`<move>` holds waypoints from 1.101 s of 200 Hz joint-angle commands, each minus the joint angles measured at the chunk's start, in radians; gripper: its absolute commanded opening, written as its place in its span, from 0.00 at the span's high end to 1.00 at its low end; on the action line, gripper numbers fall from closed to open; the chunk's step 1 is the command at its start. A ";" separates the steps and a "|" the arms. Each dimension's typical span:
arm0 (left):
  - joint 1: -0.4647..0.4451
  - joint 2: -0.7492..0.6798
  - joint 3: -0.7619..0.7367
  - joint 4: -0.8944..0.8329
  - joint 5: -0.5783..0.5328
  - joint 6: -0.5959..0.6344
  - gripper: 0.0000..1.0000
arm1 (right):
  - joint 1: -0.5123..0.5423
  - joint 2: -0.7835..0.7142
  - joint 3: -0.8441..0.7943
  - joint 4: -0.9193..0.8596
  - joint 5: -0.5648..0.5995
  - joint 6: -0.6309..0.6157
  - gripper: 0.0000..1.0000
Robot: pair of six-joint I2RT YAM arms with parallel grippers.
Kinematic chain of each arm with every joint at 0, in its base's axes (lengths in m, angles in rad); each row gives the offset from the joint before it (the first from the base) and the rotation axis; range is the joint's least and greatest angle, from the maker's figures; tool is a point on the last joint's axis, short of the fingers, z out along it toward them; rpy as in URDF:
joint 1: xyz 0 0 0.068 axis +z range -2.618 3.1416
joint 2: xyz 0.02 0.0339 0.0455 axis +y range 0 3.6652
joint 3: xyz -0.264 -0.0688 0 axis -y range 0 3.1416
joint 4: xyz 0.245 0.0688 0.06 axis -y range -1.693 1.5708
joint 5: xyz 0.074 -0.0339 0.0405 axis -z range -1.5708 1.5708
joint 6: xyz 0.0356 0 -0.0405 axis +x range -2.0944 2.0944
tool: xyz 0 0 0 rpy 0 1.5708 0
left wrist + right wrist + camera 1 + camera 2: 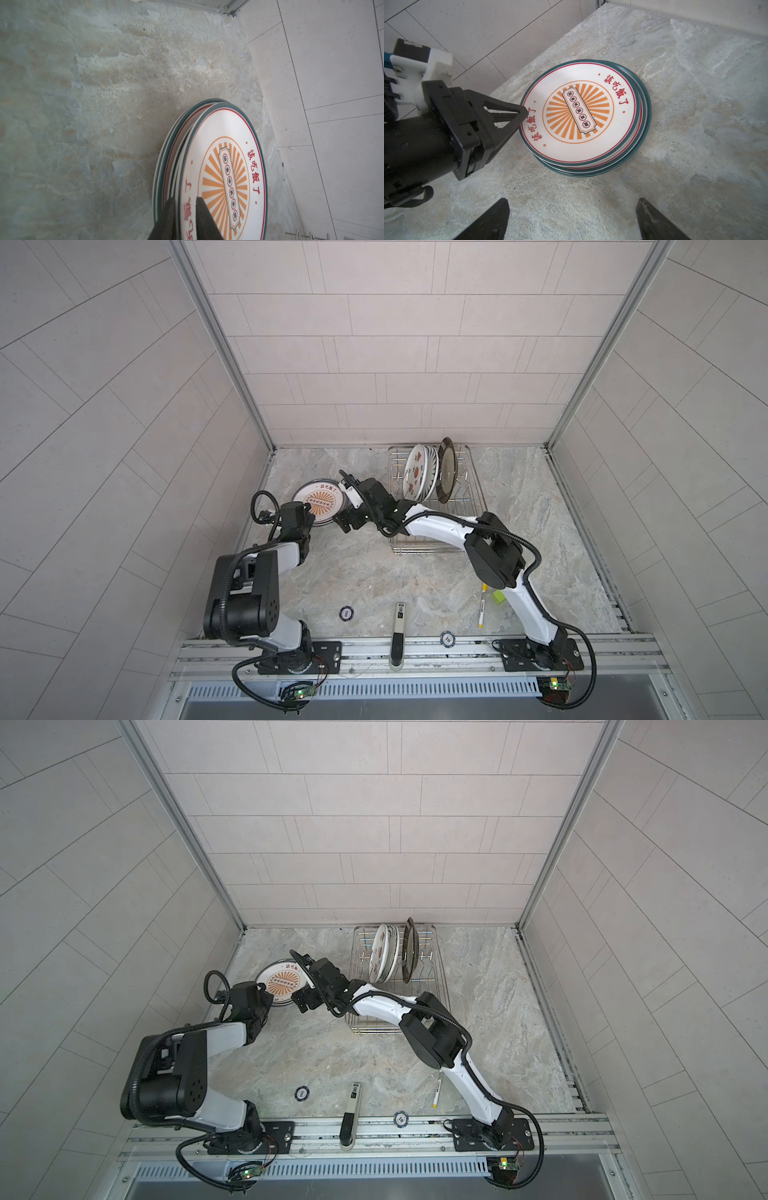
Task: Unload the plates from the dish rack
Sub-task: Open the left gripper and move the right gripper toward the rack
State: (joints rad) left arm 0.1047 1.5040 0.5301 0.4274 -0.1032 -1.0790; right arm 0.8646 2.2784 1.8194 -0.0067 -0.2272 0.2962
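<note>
The left gripper is almost closed, and the edge of the top plate sits between its two fingers. I cannot tell if it is squeezing the plate or only sitting around it. That plate lies on a pile of plates on the table, right at the left gripper's tips.

The right gripper is wide open and holds nothing. The pile is just in front of it.

Farther off, past the right gripper and well away from the left one, stands the dish rack. A few white plates lean together in it. A bigger dark-rimmed plate stands just beside them.

So I think the job is about half done. The plates in the rack have to come out too.
</note>
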 commanded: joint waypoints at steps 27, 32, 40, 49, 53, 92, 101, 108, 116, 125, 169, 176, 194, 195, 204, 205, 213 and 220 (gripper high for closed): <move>0.003 -0.025 -0.019 -0.018 -0.037 0.014 0.77 | -0.001 -0.007 -0.003 0.005 0.003 0.012 0.03; 0.003 -0.025 -0.019 -0.018 -0.038 0.013 0.77 | -0.001 -0.008 -0.005 0.005 0.002 0.012 0.03; 0.003 -0.027 -0.021 -0.016 -0.044 0.013 0.77 | -0.001 -0.010 -0.005 0.007 0.002 0.012 0.03; 0.003 -0.030 -0.023 -0.016 -0.046 0.012 0.78 | -0.001 -0.011 -0.005 0.005 0.002 0.012 0.03; 0.003 -0.033 -0.025 -0.016 -0.046 0.011 0.78 | -0.001 -0.012 -0.006 0.005 0.002 0.012 0.03; 0.003 -0.080 -0.036 -0.026 -0.059 0.016 0.71 | -0.001 -0.023 -0.003 -0.002 0.004 0.003 0.03; 0.003 -0.092 -0.035 -0.038 -0.059 0.018 0.69 | -0.001 -0.028 -0.003 -0.006 0.005 0.000 0.03; 0.003 -0.102 -0.035 -0.046 -0.058 0.020 0.69 | 0.000 -0.034 -0.003 -0.009 0.005 -0.002 0.03; 0.003 -0.111 -0.035 -0.053 -0.057 0.023 0.68 | 0.001 -0.040 -0.005 -0.010 0.005 -0.005 0.03; 0.003 -0.121 -0.036 -0.058 -0.051 0.024 0.68 | 0.001 -0.047 -0.006 -0.013 0.006 -0.008 0.04; 0.004 -0.194 -0.067 -0.068 -0.042 0.028 0.62 | 0.020 -0.102 -0.025 -0.036 0.043 -0.054 0.04; 0.003 -0.213 -0.075 -0.067 -0.035 0.028 0.60 | 0.023 -0.117 -0.033 -0.037 0.047 -0.061 0.04; 0.003 -0.268 -0.096 -0.067 -0.018 0.035 0.54 | 0.032 -0.163 -0.065 -0.032 0.060 -0.077 0.04; 0.003 -0.272 -0.098 -0.067 -0.017 0.035 0.54 | 0.033 -0.166 -0.068 -0.031 0.061 -0.079 0.04; 0.000 -0.305 -0.109 -0.066 -0.006 0.051 0.48 | 0.038 -0.195 -0.093 -0.026 0.074 -0.089 0.04; -0.001 -0.307 -0.110 -0.065 -0.005 0.054 0.48 | 0.039 -0.198 -0.097 -0.025 0.076 -0.090 0.04; -0.005 -0.338 -0.122 -0.057 0.000 0.083 0.44 | 0.043 -0.227 -0.124 -0.015 0.086 -0.098 0.04; -0.013 -0.367 -0.132 -0.057 -0.001 0.101 0.37 | 0.047 -0.255 -0.155 -0.001 0.095 -0.103 0.04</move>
State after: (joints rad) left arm 0.1040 1.2171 0.4305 0.3683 -0.1074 -1.0359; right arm 0.8932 2.1475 1.7233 -0.0322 -0.1768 0.2356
